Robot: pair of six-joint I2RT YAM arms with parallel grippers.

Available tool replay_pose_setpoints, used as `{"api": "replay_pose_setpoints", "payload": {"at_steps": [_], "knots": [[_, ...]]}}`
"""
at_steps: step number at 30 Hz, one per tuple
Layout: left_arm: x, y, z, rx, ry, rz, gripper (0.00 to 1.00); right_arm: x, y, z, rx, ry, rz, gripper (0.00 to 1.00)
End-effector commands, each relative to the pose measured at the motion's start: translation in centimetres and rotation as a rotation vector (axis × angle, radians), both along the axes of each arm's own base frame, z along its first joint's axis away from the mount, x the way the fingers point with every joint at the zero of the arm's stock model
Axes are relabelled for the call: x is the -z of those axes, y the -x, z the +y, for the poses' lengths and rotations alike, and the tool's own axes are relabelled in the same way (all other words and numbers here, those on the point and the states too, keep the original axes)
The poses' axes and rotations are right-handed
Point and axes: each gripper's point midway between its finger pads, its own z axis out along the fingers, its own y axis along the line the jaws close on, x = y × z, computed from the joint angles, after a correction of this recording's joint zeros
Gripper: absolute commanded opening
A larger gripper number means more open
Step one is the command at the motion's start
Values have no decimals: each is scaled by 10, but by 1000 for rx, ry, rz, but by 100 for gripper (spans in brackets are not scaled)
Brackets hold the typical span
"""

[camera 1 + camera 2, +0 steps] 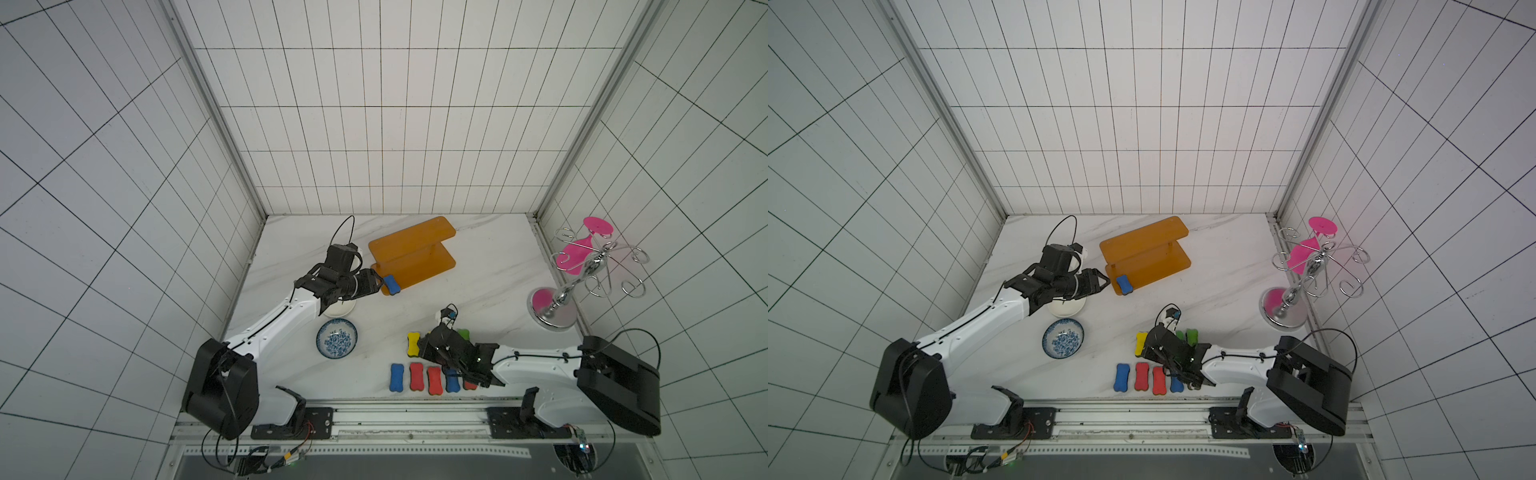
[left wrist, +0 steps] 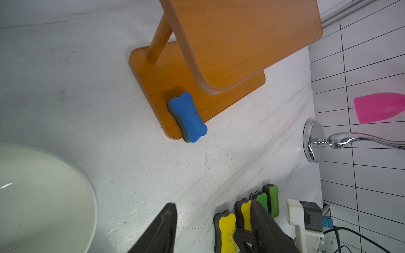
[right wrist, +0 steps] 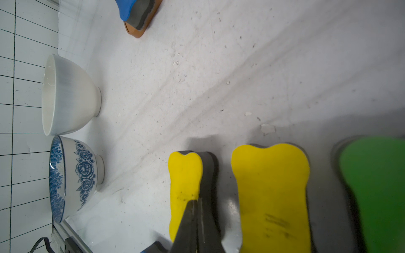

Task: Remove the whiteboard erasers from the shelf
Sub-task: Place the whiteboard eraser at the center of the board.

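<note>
— Is the left gripper (image 1: 1105,280) holding anything?
— No, its jaws are half spread and empty. The blue eraser (image 2: 187,117) lies just beyond it on the near corner of the shelf (image 2: 153,76), lower board, long axis crosswise to the reach. The right gripper (image 3: 195,206), closed on nothing, is farther off, at the front edge of the worktop (image 1: 478,291).

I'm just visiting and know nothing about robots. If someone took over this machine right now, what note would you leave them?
Left gripper: fingers open, empty, pointed at the blue eraser on the shelf, close to it.
Right gripper: fingers shut, holding nothing, down by the yellow erasers on the table.
Things: that blue eraser lies on a corner of the shelf's lower board, one end overhanging the edge. The other erasers lie on the table near the right arm, in two rows.
Done: all but one are off the shelf.
Left: grasp the blue eraser and set it on the table.
</note>
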Motion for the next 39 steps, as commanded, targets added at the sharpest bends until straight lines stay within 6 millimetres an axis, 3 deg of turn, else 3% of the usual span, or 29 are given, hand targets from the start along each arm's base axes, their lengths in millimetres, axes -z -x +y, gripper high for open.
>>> {"api": "replay_pose_setpoints", "payload": {"at_steps": [1,28,39], "knots": [[-16,-7,-3,-5,14,-51,57,5,2,-10,-5,28,6,7],[-17,-8,-4,-5,7,-53,57,3,3,-12,-14,37,5,13],[-20,-11,-3,-13,4,-64,57,-22,-2,-11,-53,46,-62,18]]}}
